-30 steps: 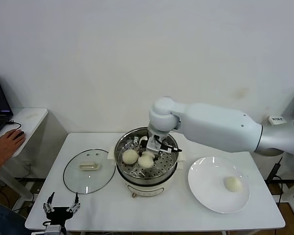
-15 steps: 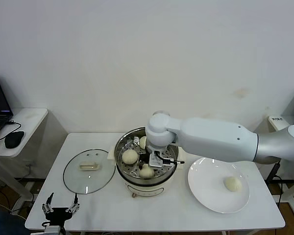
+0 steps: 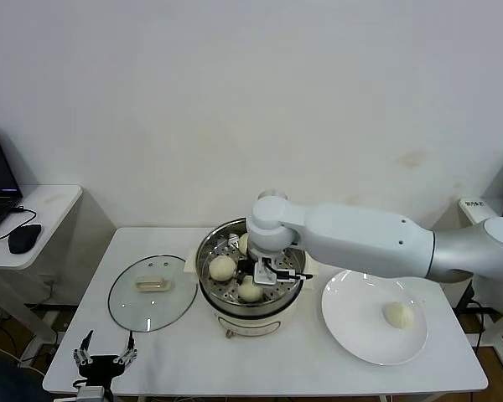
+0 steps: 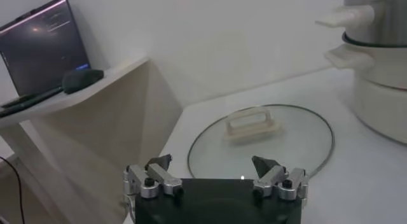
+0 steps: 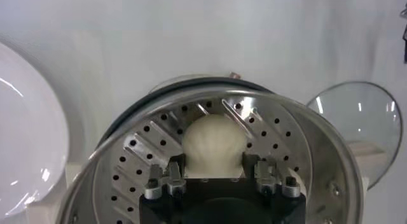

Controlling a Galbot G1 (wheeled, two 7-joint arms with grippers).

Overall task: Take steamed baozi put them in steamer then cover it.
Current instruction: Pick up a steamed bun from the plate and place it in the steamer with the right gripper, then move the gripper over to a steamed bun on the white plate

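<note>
The steamer (image 3: 208, 285) stands mid-table, a steel pot with a perforated tray (image 5: 267, 136) on a cream base. Three steamed baozi lie in it: one on the left (image 3: 223, 267), one at the back (image 3: 244, 243) and one at the front (image 3: 250, 291). My right gripper (image 3: 263, 280) reaches down into the pot. Its fingers are opening around the front baozi (image 5: 213, 142), which rests on the tray. A last baozi (image 3: 398, 314) sits on the white plate (image 3: 352, 322). The cover (image 3: 134, 306) lies flat left of the steamer. My left gripper (image 4: 216, 161) hangs open at the table's front left.
A side table on the left carries a laptop (image 4: 41, 47) and a mouse (image 3: 23, 239). The plate lies right of the steamer, near the table's right edge. My right arm crosses over the plate's back side.
My right gripper has carried its baozi from the tray's middle down to its front. A person's hand has left the mouse. The left arm has not moved.
</note>
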